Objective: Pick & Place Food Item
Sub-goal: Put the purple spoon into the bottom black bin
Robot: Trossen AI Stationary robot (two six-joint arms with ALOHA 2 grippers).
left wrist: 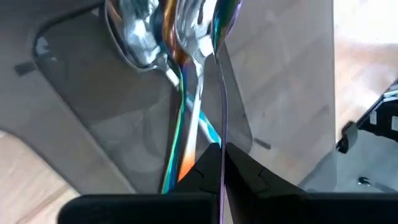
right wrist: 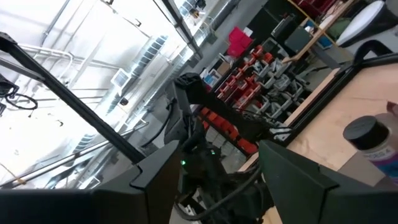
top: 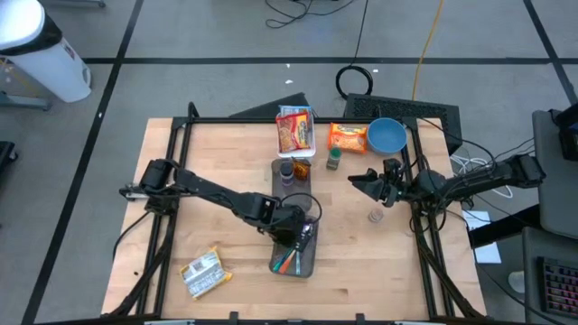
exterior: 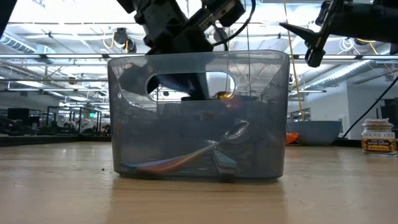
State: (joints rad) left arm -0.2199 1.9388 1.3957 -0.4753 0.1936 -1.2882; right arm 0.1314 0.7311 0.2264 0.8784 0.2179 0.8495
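A grey see-through bin [top: 294, 257] stands at the table's middle front and holds several rainbow-coloured spoons and forks [left wrist: 180, 37]. My left gripper [top: 296, 230] is above the bin, pointing down into it, shut on one thin rainbow spoon [left wrist: 222, 93]. It shows above the bin in the low view [exterior: 186, 28]. My right gripper [top: 366, 181] is open and empty in the air at the table's right, and shows in the low view [exterior: 308, 37]. Food packets [top: 295, 129] lie at the far edge. My left gripper pinches the spoon's thin handle [left wrist: 222, 152] between its two fingertips, seen edge-on. The fingers come from above, pointing down into the bin. The spoon's bowl end [left wrist: 225, 12] is down among the other utensils; whether it rests on them I cannot tell.
A noodle packet and an orange packet [top: 348, 137] lie at the far edge beside a blue bowl [top: 386, 135]. A spice jar [top: 334, 160], a purple-labelled jar [top: 287, 170] on a grey tray, a small jar [top: 376, 215] and a packet [top: 203, 273] at the front left also stand about.
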